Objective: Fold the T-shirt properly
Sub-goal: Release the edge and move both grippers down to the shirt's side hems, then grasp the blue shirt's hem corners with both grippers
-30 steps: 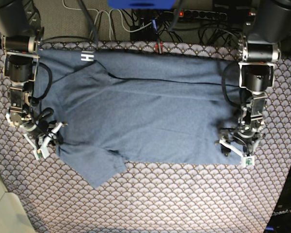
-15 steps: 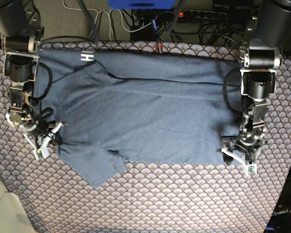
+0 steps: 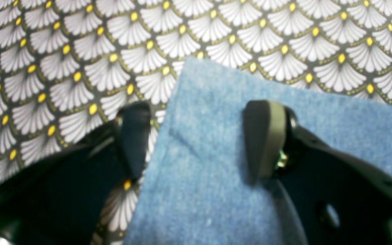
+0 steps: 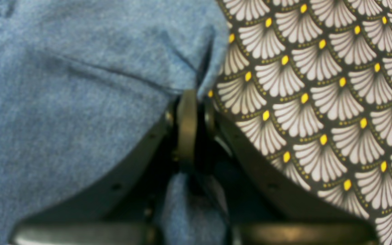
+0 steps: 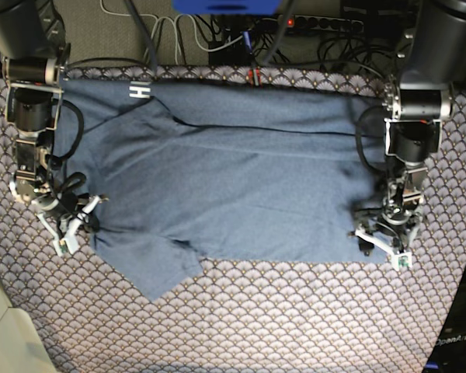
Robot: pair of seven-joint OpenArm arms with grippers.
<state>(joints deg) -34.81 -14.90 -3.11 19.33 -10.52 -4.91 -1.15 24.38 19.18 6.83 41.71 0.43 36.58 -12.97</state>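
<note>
T-shirt [image 5: 233,179] spread flat across patterned tablecloth [image 5: 295,318], 1 sleeve pointing toward near edge. Right gripper [image 4: 192,112] pinched tight on shirt edge near sleeve. Left gripper [image 3: 199,139] spread wide, straddling hem corner: 1 finger on fabric, 1 on cloth. Cables, power strip behind table.

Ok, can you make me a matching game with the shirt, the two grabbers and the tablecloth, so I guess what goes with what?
Things:
1. T-shirt
2. left gripper
3. right gripper
4. tablecloth

Descriptions:
A. jaws wide open over a corner of cloth
B. white fans with yellow dots
C. blue, lying spread out
D. jaws pinched shut on the cloth's edge

Pairs: 1-C, 2-A, 3-D, 4-B
</note>
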